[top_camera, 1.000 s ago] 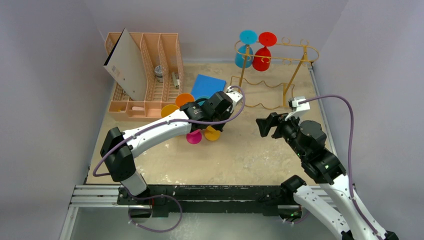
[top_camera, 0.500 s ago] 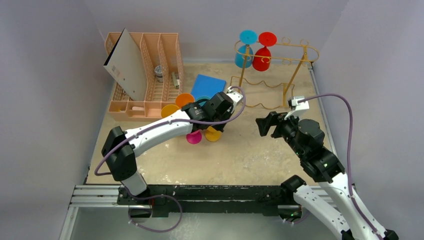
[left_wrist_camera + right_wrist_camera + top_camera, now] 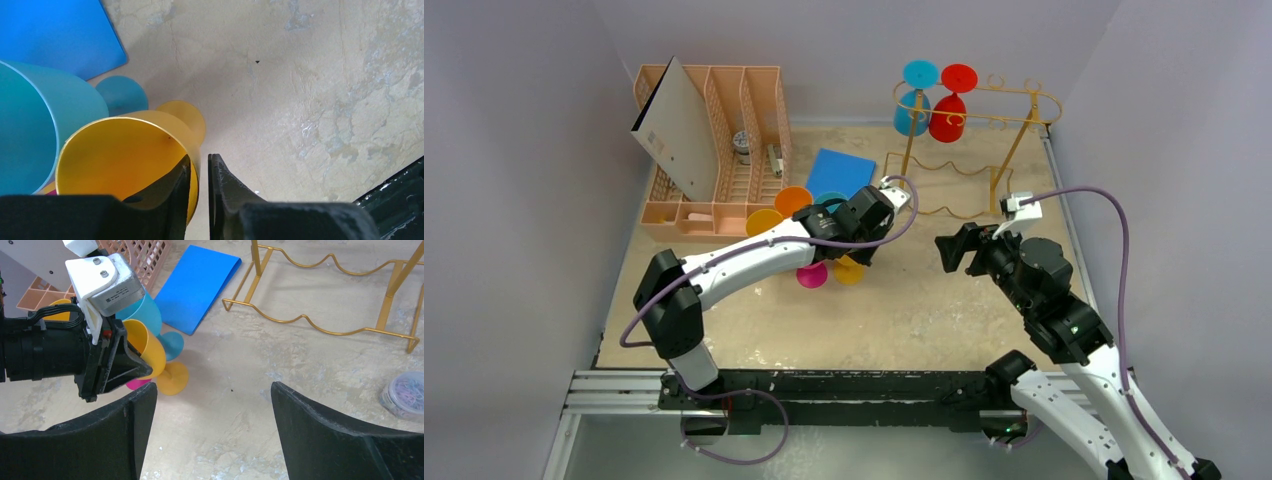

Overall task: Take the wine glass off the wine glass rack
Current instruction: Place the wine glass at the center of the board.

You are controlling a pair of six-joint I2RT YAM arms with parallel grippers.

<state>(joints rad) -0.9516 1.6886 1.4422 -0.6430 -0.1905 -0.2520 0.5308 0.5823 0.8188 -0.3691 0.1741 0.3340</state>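
Our left claw straddles the yellow glass at its rim; we cannot tell if it clamps. Our right claw is spread apart.

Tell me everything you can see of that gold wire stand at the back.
The wine glass rack is thin gold-coloured metal wire: looped top rails, slim slanting legs and a wavy lower bar. It stands upright on the table at the far right. A blue glass and a red glass hang upside down from its left end.
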